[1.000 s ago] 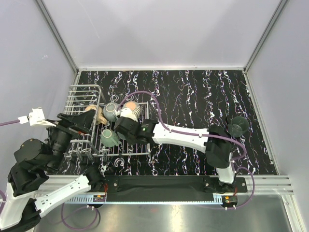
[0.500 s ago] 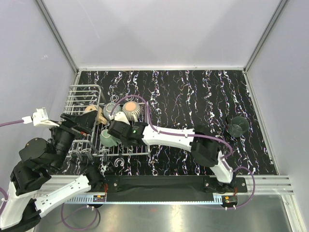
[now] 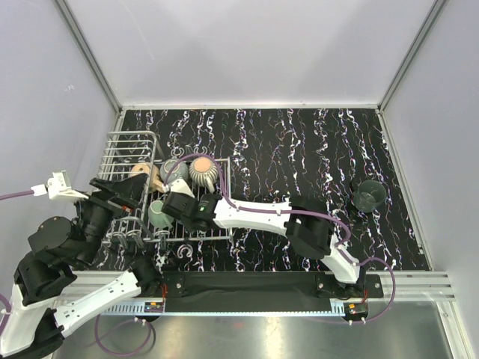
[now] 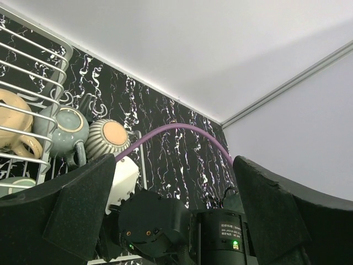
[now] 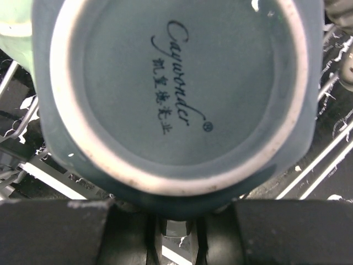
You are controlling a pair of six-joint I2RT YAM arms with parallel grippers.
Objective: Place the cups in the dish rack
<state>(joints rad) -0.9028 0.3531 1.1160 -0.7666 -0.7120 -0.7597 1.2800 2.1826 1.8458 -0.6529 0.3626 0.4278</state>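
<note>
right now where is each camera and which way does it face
top external: above, behind the bases, looking down on dish rack and both arms
left wrist: on left arm, faces far wall through open left gripper
right wrist: faces grey-teal cup base; right gripper shut on it
shared: ribbed cup, top and left wrist

Of the teal cup [image 5: 176,99] only the base shows in the right wrist view; the picture's top edge cuts it, handle unseen. A mint cup [image 5: 14,22] is a sliver at the top left corner. In the left wrist view the left edge cuts the peach cup [image 4: 16,124], barred by rack [image 4: 38,30] wires. The dark round thing [image 3: 369,196] near the table's [image 3: 299,149] right edge is too small to identify.
</note>
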